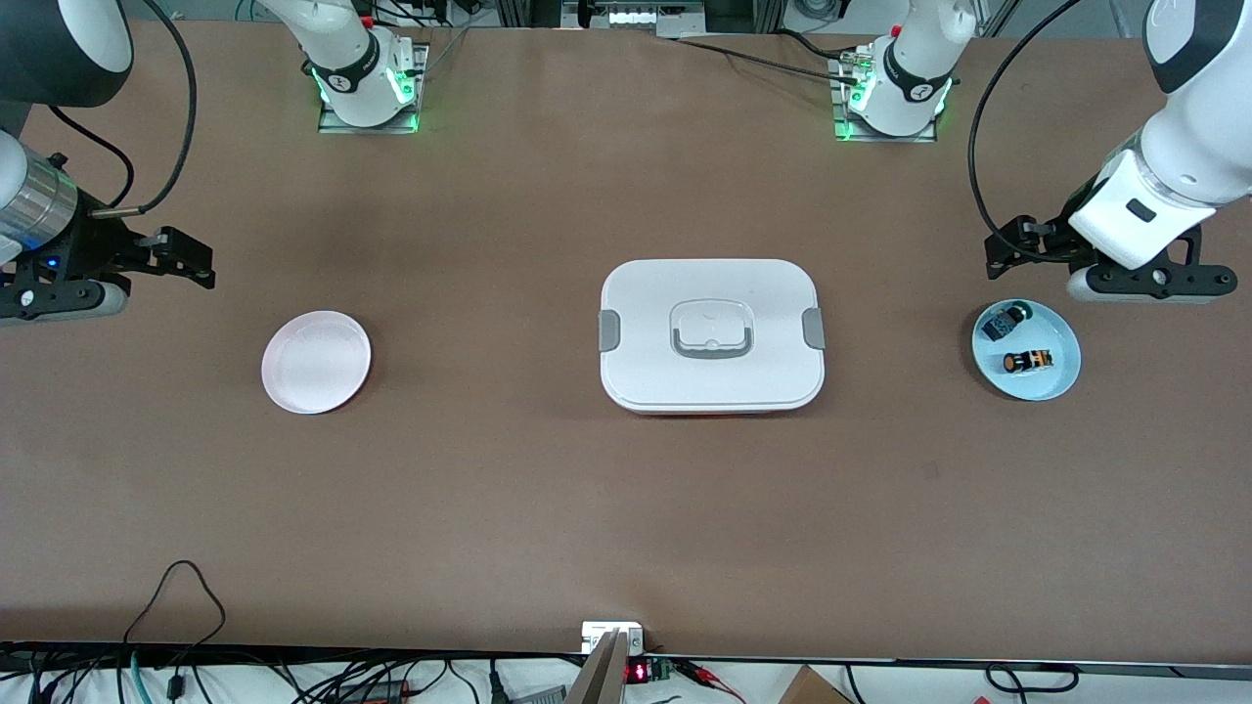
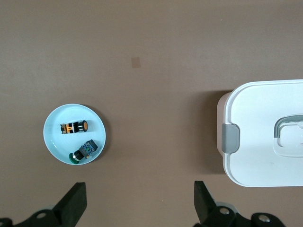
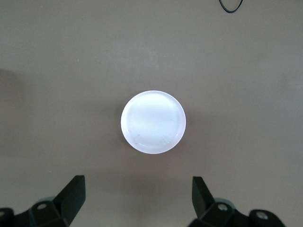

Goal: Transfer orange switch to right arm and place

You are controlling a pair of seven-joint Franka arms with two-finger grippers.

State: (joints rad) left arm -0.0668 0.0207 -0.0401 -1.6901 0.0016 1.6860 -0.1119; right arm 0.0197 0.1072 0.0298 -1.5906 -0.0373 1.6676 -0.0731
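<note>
Orange-and-black, the switch (image 1: 1028, 361) lies in the blue dish (image 1: 1062, 377), just beside a green-capped part (image 1: 1006, 321) that is farther from the front camera. The left gripper (image 1: 1115, 269) hangs high between the dish and the box, fingers spread wide and empty. The right gripper (image 1: 156, 256) waits near the pink plate (image 1: 316, 362), toward the right arm's end from the dish, also wide open and empty. Judged step: descend on the switch alone, fingers straddling its short sides, clear of the green-capped part. Count: one switch, one green-capped part, one dish, one plate, one box (image 1: 711, 334).
</note>
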